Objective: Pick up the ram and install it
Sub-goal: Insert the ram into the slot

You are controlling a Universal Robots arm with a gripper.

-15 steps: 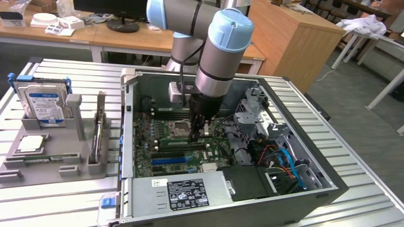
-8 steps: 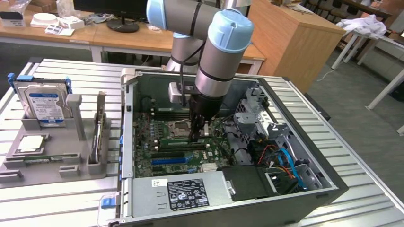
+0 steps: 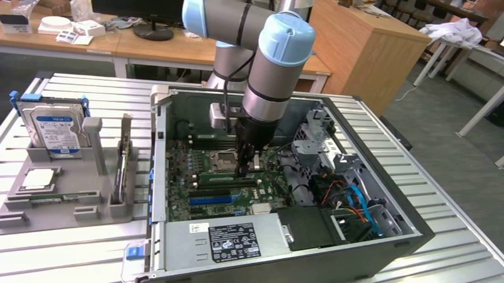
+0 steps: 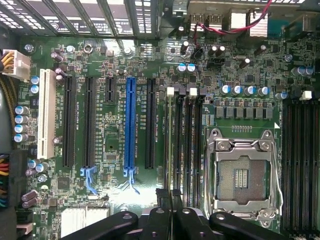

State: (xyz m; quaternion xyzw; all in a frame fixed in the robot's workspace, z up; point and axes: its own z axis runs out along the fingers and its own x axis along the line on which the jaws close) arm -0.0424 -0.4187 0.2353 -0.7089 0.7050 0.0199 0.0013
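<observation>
**RAM at the slots**

Ext view: gripper (image 3: 250, 170) down in PC case (image 3: 160, 154), fingers (image 3: 249, 154) pressed together, tips on green ram (image 3: 223, 174) standing edgewise by CPU socket (image 3: 226, 158). PSU sticker (image 3: 234, 242) unreadable.
Wrist view: gripper (image 4: 172, 197) over black DIMM slots (image 4: 186, 145); board print illegible.

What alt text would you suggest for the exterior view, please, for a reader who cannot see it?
A robot arm reaches down into an open computer case, its shut gripper low over the motherboard beside the empty processor socket. On the exterior view's left, a tray holds an upright hard drive.
</observation>
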